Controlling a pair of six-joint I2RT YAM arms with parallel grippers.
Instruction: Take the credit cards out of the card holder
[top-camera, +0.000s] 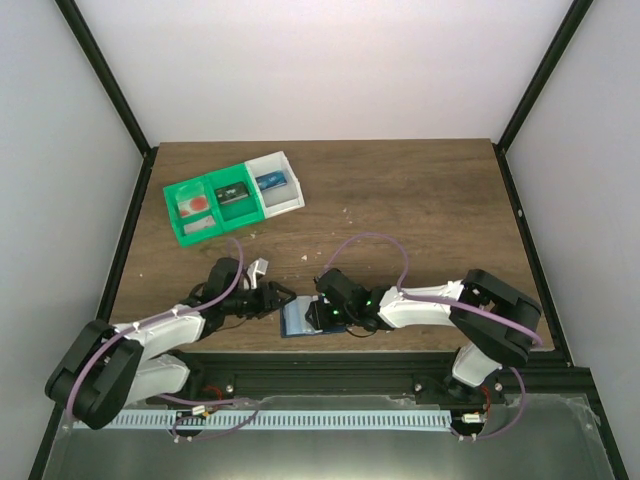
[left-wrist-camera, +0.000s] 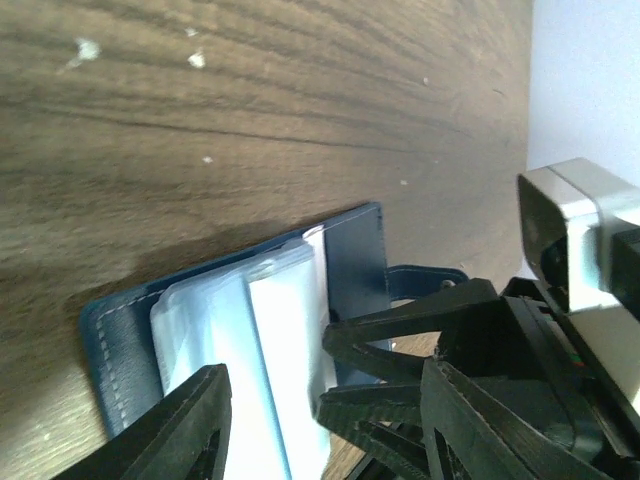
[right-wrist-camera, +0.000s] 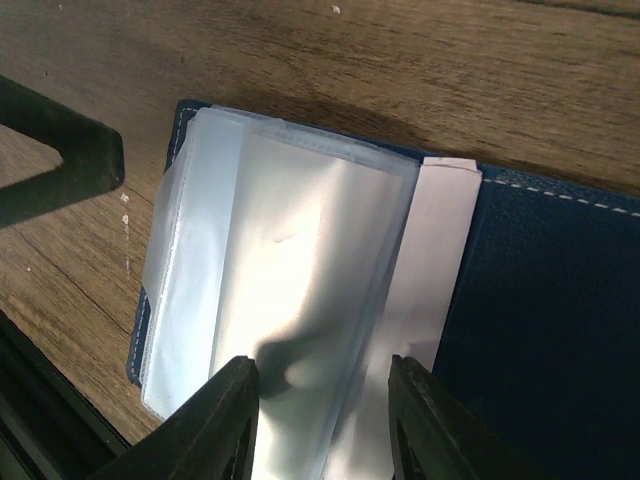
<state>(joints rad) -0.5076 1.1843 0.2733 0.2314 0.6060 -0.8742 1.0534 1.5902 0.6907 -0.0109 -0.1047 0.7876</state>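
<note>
The right gripper (right-wrist-camera: 320, 400) is seen from its own wrist with the jaws held apart; the two black fingers (right-wrist-camera: 225, 420) are set over the clear plastic sleeves (right-wrist-camera: 280, 260), and nothing is clamped between them; whether the tips are pressed onto the plastic cannot be told. Just beside the sleeves their pale grey-white binding strip (right-wrist-camera: 440, 230) is shown; it rests on the dark blue card holder (right-wrist-camera: 550, 300), which is spread open and flat on the wooden table (top-camera: 400, 200).

The left gripper (top-camera: 280, 299) is likewise held spread; in the right wrist view only one of its fingers is caught, off the holder's corner and over bare wood; in the left wrist view both fingers are seen wide apart at the holder's stitched edge, with the right gripper's fingers reaching in from the opposite side.

Only the top view gives the layout; the holder is found at the near edge between both grippers, and a green-and-white tray (top-camera: 172, 215) is set well apart, further back to the left.
</note>
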